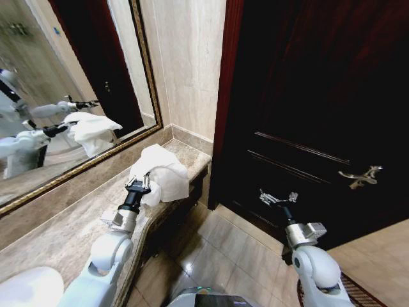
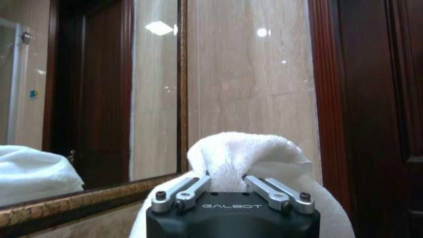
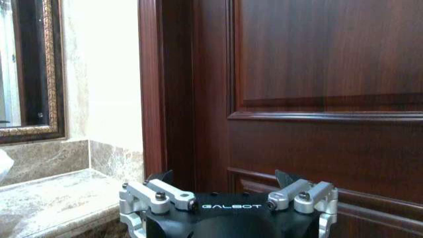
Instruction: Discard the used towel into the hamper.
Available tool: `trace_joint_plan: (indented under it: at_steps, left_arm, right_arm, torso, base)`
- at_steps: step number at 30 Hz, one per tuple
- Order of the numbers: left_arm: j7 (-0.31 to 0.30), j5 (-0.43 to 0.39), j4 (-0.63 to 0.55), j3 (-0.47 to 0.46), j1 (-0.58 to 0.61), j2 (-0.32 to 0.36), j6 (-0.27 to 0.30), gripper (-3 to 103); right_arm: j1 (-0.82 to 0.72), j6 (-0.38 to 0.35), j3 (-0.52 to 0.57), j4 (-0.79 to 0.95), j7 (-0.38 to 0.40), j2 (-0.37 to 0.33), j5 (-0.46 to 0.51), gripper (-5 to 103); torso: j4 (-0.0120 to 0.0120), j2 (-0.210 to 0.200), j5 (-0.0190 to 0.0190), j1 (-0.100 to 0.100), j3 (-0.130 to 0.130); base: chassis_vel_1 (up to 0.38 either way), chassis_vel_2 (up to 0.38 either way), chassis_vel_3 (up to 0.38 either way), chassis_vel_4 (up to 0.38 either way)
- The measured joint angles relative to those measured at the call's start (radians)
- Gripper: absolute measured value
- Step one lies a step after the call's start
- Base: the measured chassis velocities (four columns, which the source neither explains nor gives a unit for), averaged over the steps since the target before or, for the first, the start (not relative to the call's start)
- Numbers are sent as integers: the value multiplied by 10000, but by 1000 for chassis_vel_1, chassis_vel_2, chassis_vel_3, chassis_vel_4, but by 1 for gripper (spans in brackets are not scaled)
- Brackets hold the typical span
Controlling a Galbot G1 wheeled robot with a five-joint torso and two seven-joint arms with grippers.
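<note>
Closest to me, low in the left wrist view, my left gripper (image 2: 225, 184) is clamped on a fold of the white towel (image 2: 248, 153). In the head view that bundle (image 1: 161, 171) sits mid-frame above the marble counter (image 1: 64, 224), beside the gilt-framed mirror (image 1: 70, 96). My right gripper (image 1: 278, 197) hangs with its jaws spread and empty, right of centre before the dark door (image 1: 319, 96). I cannot see the hamper. My grip looks shallow; I judge that a quick swing could shake the towel loose or snag its drooping end on the counter edge.
</note>
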Motion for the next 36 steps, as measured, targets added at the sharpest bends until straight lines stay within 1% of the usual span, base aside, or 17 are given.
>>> trace_joint_plan:
  at_steps: [12,36]
  left_arm:
    - [-63,73,33,-43,-10,-48,-56,8]
    - [-98,268,-32,-30,16,-103,-68,8]
  right_arm:
    - [-25,-122,32,32,-53,-13,-51,100]
    - [-116,-41,129,24,-71,-110,9,100]
  torso:
    - [0,0,0,0,0]
    - [-1,-1,0,1,0]
  base:
    - [0,0,0,0]
    - [0,0,0,0]
